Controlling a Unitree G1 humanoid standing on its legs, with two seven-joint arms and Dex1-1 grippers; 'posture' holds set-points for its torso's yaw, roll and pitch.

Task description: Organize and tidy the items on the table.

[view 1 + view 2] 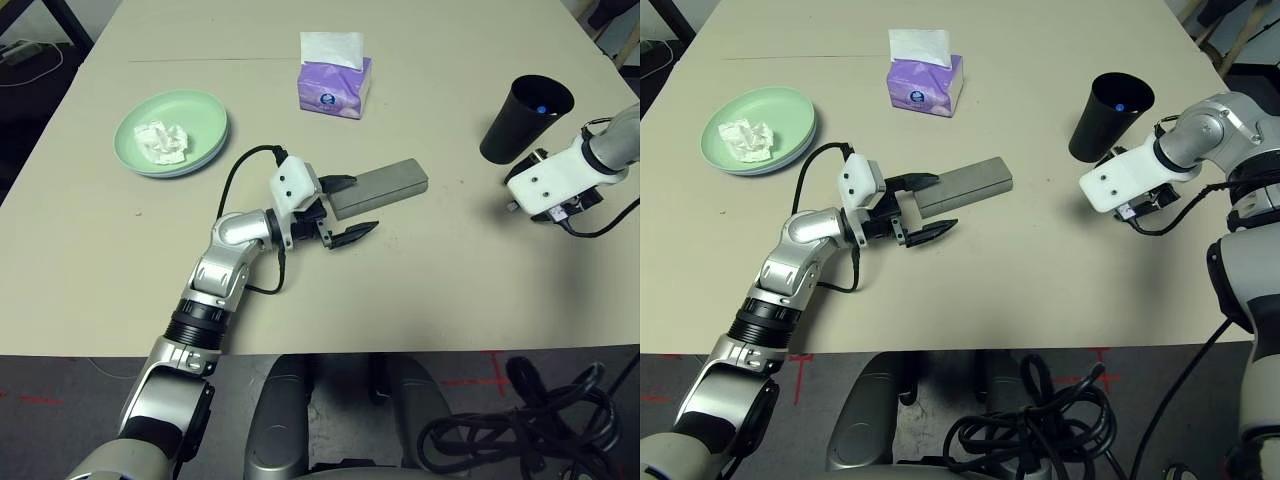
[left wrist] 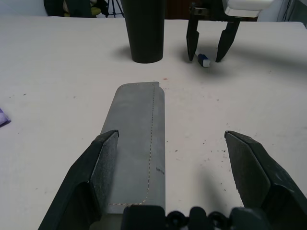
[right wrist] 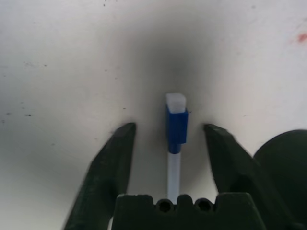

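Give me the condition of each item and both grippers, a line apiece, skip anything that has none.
White tissue: crumpled, on the green plate.
Pale green plate: upright, stacked on another plate.
Purple tissue box: opened, a tissue sticking out.
Grey glasses case: closed, lying flat.
Black cup: upright, something blue inside.
White pen: capped in blue.
Left gripper: open.
Right gripper: open, fingers around the pen.
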